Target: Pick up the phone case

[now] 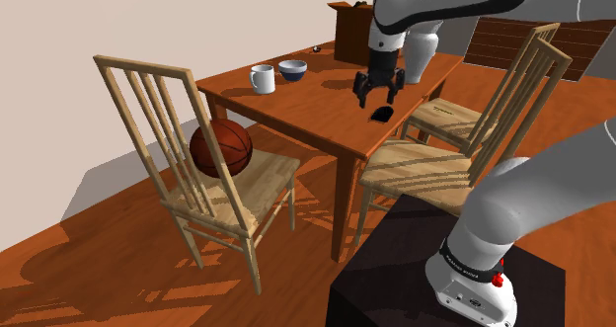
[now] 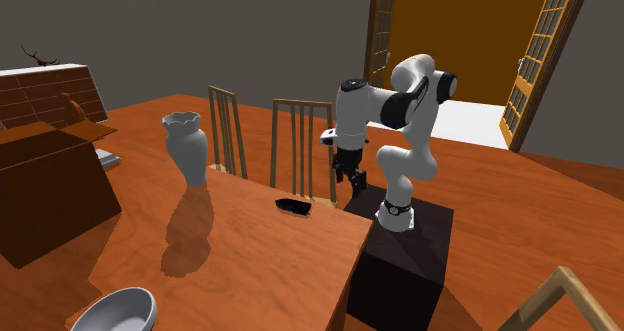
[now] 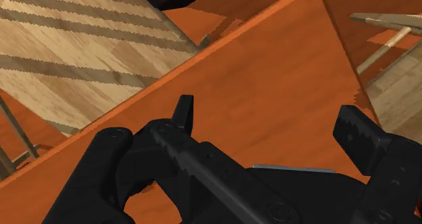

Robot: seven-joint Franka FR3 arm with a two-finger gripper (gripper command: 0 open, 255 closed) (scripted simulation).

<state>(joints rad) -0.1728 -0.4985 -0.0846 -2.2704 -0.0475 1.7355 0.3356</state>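
**Approach before the grasp.** The gripper (image 1: 378,91) is held just above the table (image 1: 316,108), its fingers spread wide with nothing between them. The phone case (image 1: 383,114), dark and flat, lies on the tabletop near the edge. It is at about 6 o'clock from the gripper in the shoulder view and 8 o'clock in the second exterior view. The fingers are best centred over the case, set across its narrow width, and lowered nearly to the wood before being closed.
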